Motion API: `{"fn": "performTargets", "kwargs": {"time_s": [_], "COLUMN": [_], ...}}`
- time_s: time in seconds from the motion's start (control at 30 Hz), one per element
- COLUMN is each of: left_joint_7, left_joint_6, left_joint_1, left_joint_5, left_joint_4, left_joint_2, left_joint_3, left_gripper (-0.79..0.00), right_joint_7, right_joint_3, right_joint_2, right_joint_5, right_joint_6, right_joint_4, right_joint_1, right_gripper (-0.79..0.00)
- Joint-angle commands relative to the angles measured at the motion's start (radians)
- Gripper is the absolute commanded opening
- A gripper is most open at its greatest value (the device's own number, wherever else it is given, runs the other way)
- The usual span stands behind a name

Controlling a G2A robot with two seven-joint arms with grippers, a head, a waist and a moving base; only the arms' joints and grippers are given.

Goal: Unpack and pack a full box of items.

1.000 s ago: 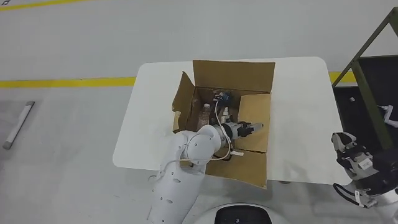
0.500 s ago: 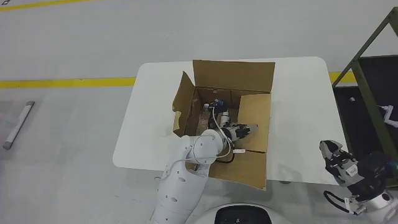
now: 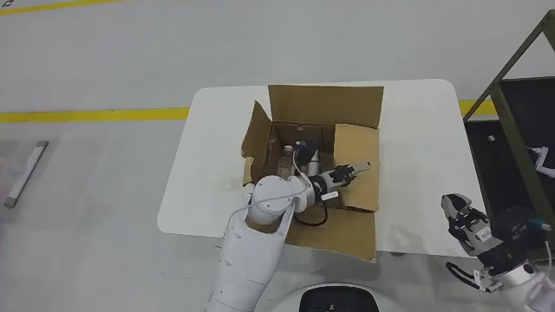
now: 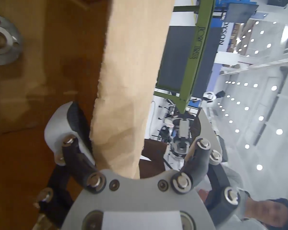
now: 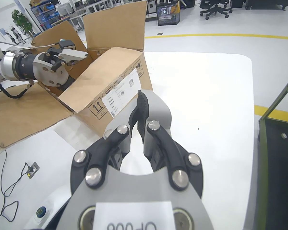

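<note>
An open cardboard box (image 3: 323, 104) stands on the white table (image 3: 416, 139), seen from the side in the right wrist view (image 5: 115, 72). Inside lie a clear bottle (image 3: 284, 158) and a metal flange (image 4: 0, 40), among other items. My left gripper (image 3: 354, 172) is open and straddles the box's right flap (image 4: 134, 60). One finger (image 4: 62, 125) is on the flap's inner side, the other (image 4: 201, 130) on its outer side. Off the table's right front corner my right gripper (image 3: 461, 218) is shut (image 5: 140, 107) with nothing in it.
A green-framed rack with a dark shelf (image 3: 520, 121) stands just right of the table, close to my right arm. The box's near flap (image 3: 334, 232) hangs out over the table's front edge. Bare tabletop lies right of the box (image 5: 206, 84).
My right gripper has moved left, closer to the table's corner. The left gripper has shifted a little outward at the right flap.
</note>
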Motion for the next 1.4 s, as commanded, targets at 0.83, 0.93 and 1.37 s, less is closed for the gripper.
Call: {"fn": "performTargets", "kwargs": {"time_s": [0.83, 0.93, 1.37], "left_joint_7": [-0.005, -0.011, -0.042], "left_joint_6": [-0.155, -0.154, -0.150], "left_joint_1": [-0.179, -0.180, -0.194], "left_joint_5": [-0.288, -0.287, -0.279], "left_joint_4": [0.145, 0.150, 0.165], "left_joint_2": [-0.046, -0.044, -0.031], "left_joint_3": [0.250, 0.253, 0.261], "left_gripper": [0.000, 0.000, 0.000], "right_joint_7": [0.346, 0.389, 0.454], "right_joint_3": [0.229, 0.202, 0.026], "right_joint_2": [0.000, 0.001, -0.004], "right_joint_5": [0.567, 0.567, 0.533], "right_joint_6": [0.005, 0.001, 0.010], "right_joint_4": [0.013, 0.021, 0.116], "right_joint_1": [0.168, 0.208, 0.378], "right_gripper": [-0.009, -0.129, -0.422]}}
